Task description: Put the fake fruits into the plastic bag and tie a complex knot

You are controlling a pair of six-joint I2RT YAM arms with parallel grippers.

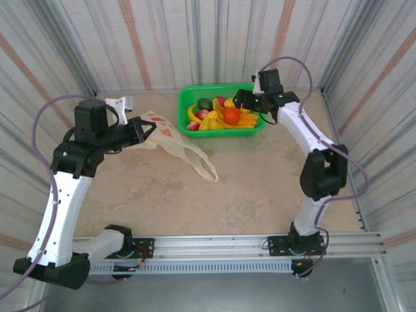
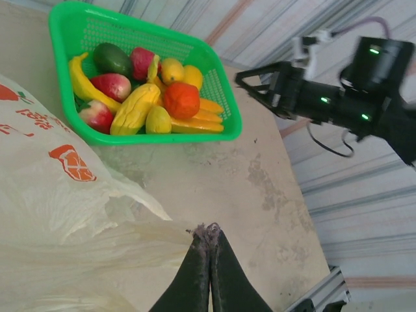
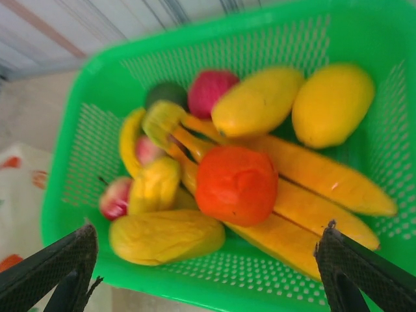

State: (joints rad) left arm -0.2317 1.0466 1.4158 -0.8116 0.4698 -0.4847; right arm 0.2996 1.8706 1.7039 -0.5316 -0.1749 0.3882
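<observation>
From above, the green basket (image 1: 221, 89) sits at the top middle of the picture, on the bench (image 1: 260, 188). All the fake fruits (image 1: 218, 117) are piled inside it. The plastic bag (image 1: 175, 140) lies on the bench just left of the basket and stretches down toward the middle of the picture. The left arm (image 1: 62, 195) reaches up to the bag's upper left end, and the left jaws are at the bag's edge. The right arm (image 1: 305, 140) comes in from the right, and the right jaws hang over the right side of the basket.

In the left wrist view, the left jaws rise from the bottom middle. They are pressed tight together, and a thin bit of the bag's edge looks pinched at their tips. The bag covers the lower left, and the basket of fruits is at the upper left. The right jaws are at the upper right, spread open, near the basket's right corner.

In the right wrist view, the two dark fingers (image 3: 52, 270) of the right jaws sit in the bottom corners. They are wide apart and hold nothing. The basket lies under them. A round orange fruit (image 3: 235, 185) rests on the long yellow bananas (image 3: 325, 179) in the middle.
</observation>
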